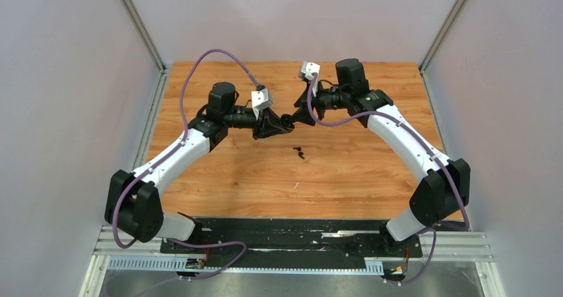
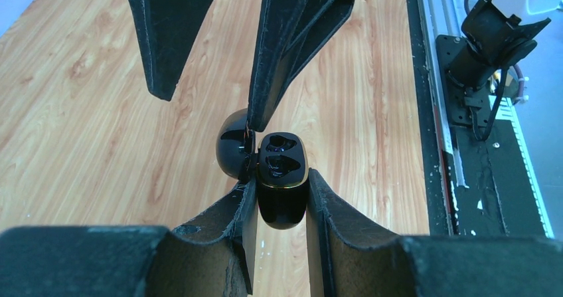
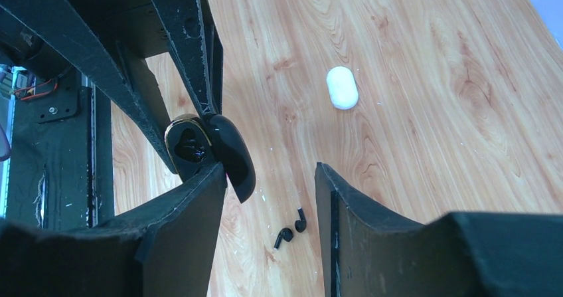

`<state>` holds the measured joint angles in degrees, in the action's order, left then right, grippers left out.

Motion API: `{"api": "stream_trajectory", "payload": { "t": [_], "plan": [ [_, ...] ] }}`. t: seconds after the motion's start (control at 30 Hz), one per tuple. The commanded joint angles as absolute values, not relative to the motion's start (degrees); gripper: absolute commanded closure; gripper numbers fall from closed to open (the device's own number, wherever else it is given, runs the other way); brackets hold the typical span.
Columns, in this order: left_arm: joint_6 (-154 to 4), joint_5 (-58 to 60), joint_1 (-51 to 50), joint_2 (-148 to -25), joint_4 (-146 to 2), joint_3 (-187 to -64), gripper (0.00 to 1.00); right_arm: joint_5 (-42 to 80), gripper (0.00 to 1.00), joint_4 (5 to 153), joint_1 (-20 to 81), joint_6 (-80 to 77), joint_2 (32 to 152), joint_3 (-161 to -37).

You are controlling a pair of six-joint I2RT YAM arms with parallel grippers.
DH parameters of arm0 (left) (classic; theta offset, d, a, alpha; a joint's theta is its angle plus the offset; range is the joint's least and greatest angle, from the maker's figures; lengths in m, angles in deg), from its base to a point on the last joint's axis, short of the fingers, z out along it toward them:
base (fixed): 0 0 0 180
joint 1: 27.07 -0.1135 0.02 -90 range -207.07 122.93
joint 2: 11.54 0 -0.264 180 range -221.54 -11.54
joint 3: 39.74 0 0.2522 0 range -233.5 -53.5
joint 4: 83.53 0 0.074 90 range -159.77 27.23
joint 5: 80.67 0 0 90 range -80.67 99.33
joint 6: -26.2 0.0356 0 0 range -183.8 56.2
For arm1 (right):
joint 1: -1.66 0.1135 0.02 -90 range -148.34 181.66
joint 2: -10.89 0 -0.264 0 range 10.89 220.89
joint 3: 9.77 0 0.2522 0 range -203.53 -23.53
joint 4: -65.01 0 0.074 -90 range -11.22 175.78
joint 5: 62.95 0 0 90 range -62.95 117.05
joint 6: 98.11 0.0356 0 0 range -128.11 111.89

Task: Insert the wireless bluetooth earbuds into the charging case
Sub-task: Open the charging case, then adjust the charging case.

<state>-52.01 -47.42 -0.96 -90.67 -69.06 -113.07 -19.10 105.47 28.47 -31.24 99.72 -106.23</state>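
Pinching glossy black open case (image 2: 282, 207), left gripper (image 2: 280, 179), right gripper (image 3: 269, 171) spread, two black stemmed earbuds (image 3: 292, 229)

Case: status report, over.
Left gripper shut on case, lid open. Right gripper open, finger against lid. Two black earbuds loose on table. White case well aside.

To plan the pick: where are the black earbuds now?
The black earbuds lie mid-table in the top view, pictured just below the charging case held by the left end effector.
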Motion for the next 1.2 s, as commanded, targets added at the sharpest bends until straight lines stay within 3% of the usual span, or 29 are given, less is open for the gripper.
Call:
{"api": "stream_trajectory", "payload": {
  "t": [0.0,0.37,0.83,0.87,0.97,1.03,1.17],
  "plan": [
    [-57.0,-48.3,-0.3,-89.2,-75.0,-112.3,1.00,-20.0,0.49,102.2,28.3,-31.5,98.3,-105.7],
    [-60.2,-46.4,-0.4,-89.5,-79.4,-111.5,1.00,-23.0,0.56,103.7,28.3,-31.5,98.1,-103.5],
    [-60.6,-44.9,-0.4,-89.2,-79.9,-110.2,1.00,-30.1,1.00,104.1,28.2,-32.1,99.3,-104.3],
    [-61.1,-43.1,-0.4,-89.3,-79.2,-110.2,0.97,-28.7,1.00,104.1,28.3,-32.8,99.1,-104.3],
    [-61.5,-38.5,-0.5,-88.9,-73.7,-112.3,0.57,-23.5,1.00,104.3,28.6,-36.6,98.3,-104.4],
    [-61.0,-37.1,-1.2,-87.9,-68.5,-113.8,0.41,-19.2,1.00,104.9,28.6,-40.8,97.7,-104.4],
    [-60.6,-39.6,-4.0,-87.6,-56.5,-120.0,0.31,-15.6,1.00,106.3,28.8,-50.2,96.3,-103.7]
  ]
}}
